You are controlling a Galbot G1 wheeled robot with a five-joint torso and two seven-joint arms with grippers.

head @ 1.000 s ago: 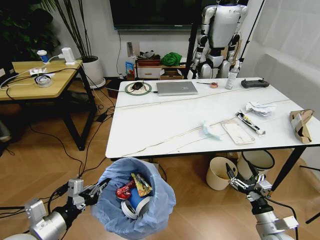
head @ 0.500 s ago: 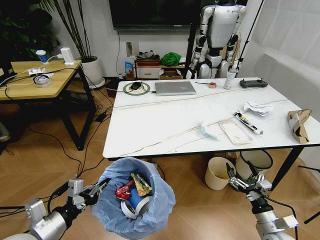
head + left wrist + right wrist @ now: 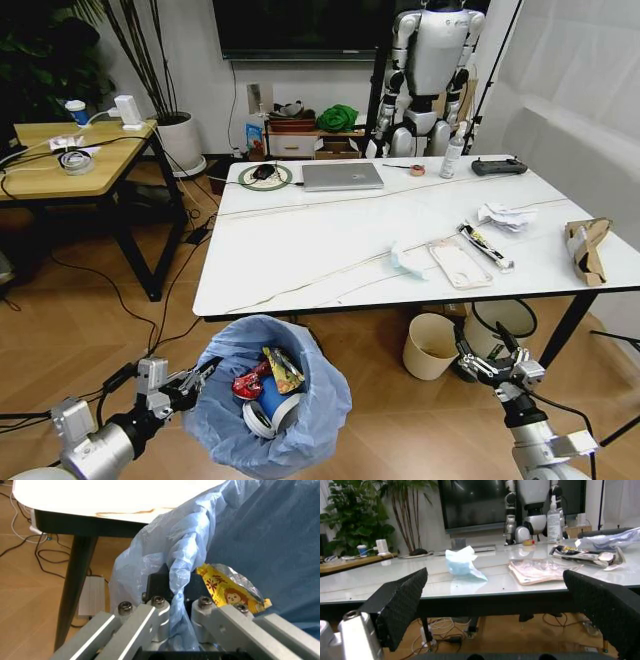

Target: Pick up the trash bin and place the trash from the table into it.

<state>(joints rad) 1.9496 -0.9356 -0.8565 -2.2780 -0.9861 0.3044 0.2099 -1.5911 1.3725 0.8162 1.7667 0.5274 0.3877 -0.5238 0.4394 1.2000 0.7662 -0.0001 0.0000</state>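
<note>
The trash bin (image 3: 268, 400), lined with a crinkled light-blue bag, hangs low in front of the table (image 3: 300, 250). My left gripper (image 3: 190, 385) is shut on its rim, the fingers (image 3: 160, 609) pinching the bag. Inside lie a red wrapper (image 3: 248, 382), a yellow wrapper (image 3: 282, 368) (image 3: 227, 588) and a blue-banded cup (image 3: 272, 405). On the table's right half lie a pale-blue mask (image 3: 407, 260) (image 3: 462, 564), a clear wrapper (image 3: 460, 265), crumpled white paper (image 3: 505, 215) and a torn cardboard box (image 3: 585, 245). My right gripper (image 3: 490, 358) (image 3: 495, 577) stands open below the table's front edge.
A cream bin (image 3: 430, 347) and a white black-rimmed bin (image 3: 505, 325) stand under the table. A grey laptop (image 3: 342, 176), spray bottle (image 3: 453, 158) and black controller (image 3: 498, 166) sit at its far side. A wood table (image 3: 70, 160) stands left; cables cross the floor.
The whole picture has shifted, so the camera has moved; the table now sits further left in view. Both grippers keep their places and the bin stays held.
</note>
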